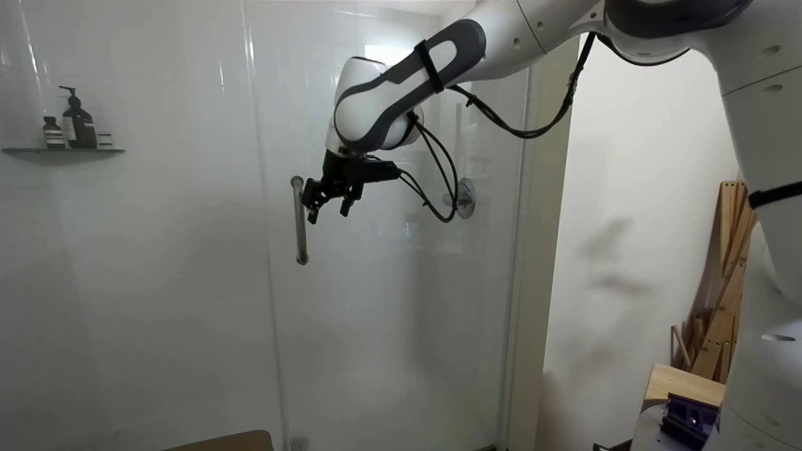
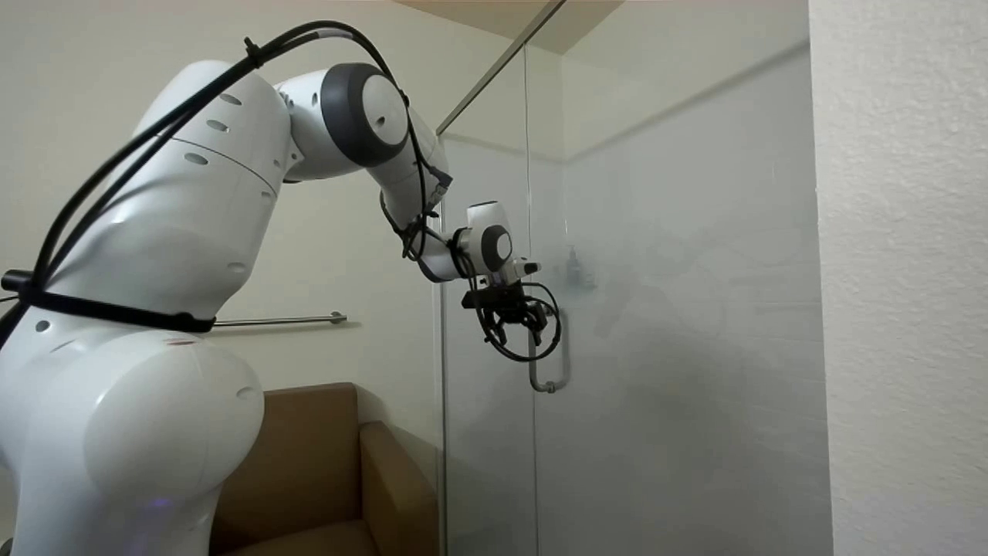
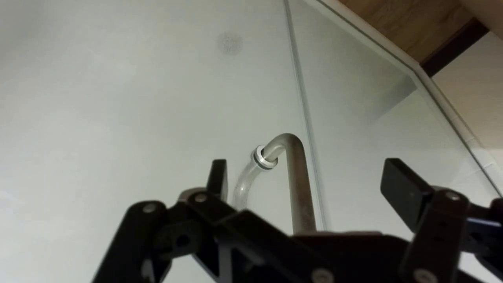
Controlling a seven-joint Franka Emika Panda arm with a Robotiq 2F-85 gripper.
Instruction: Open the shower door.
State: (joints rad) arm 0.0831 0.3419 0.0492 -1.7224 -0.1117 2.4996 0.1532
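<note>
The shower door (image 1: 363,319) is a tall clear glass panel. It also shows in an exterior view (image 2: 679,440) and in the wrist view (image 3: 157,98). Its free edge lines up with the handleless glass panel beside it, so it looks closed. A vertical chrome loop handle (image 1: 300,228) sits near that edge; it also shows in the wrist view (image 3: 300,181). My gripper (image 1: 329,213) is open at the handle's upper half. In the wrist view the bar appears between the spread fingers (image 3: 308,175), apart from both. The palm hides the handle's other end.
The handleless panel (image 2: 486,479) adjoins the door's free edge. A brown armchair (image 2: 309,463) and a towel bar (image 2: 285,320) are near the arm. A glass shelf (image 1: 62,150) holds bottles inside the shower. Wooden slats (image 1: 730,282) lean behind the robot's base.
</note>
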